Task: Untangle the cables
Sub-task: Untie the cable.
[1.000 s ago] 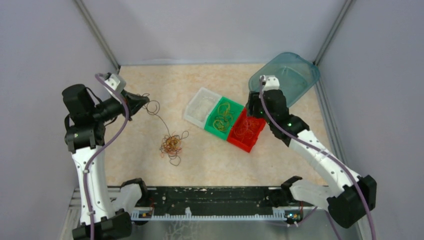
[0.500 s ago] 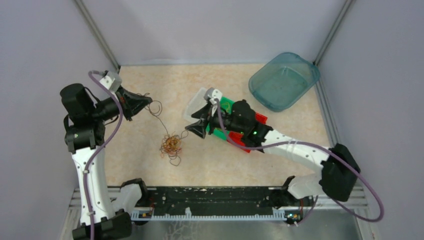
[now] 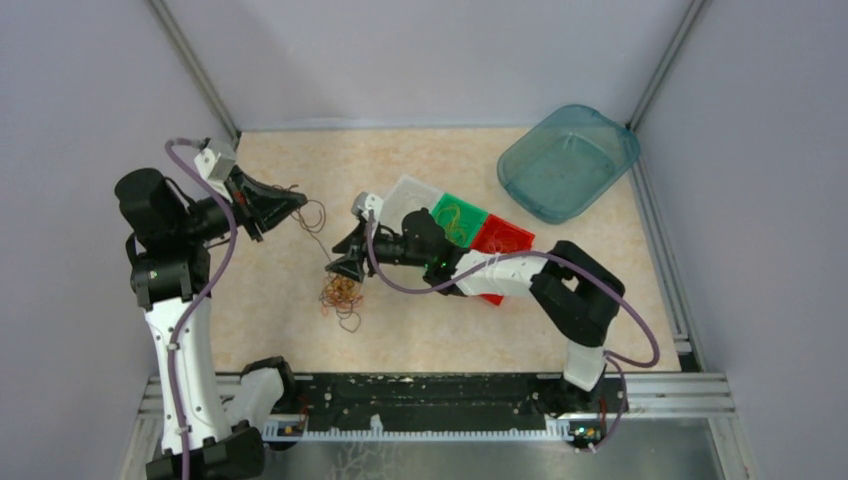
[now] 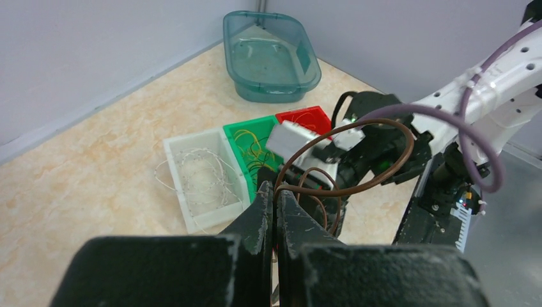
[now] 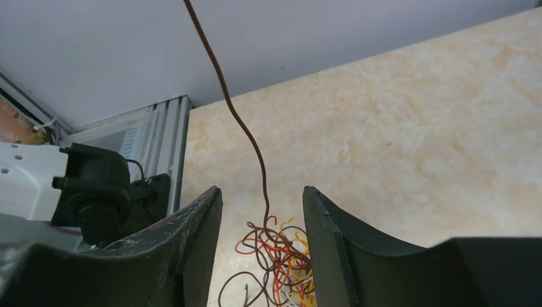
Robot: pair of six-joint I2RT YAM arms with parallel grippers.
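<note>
Since a second ago the right gripper (image 3: 348, 268) has swung from the red bin (image 3: 505, 238) across to just above the cables (image 3: 342, 293), and the left gripper (image 3: 290, 203) has barely moved. The cables are a small knot of thin, springy loops, orange, red, yellow and brown, lying on the beige marbled tabletop (image 3: 420, 160) left of its middle. A brown strand (image 5: 255, 153) rises out of the knot, passing between the right gripper's matte black fingers, which stand spread and apart from it. The left gripper's tips are pressed together on that strand's curled upper end. The glossy white bin (image 3: 408, 200) and green bin (image 3: 455, 218) hold wiry loops; a translucent teal tub (image 3: 568, 160) sits in the far-right corner.
</note>
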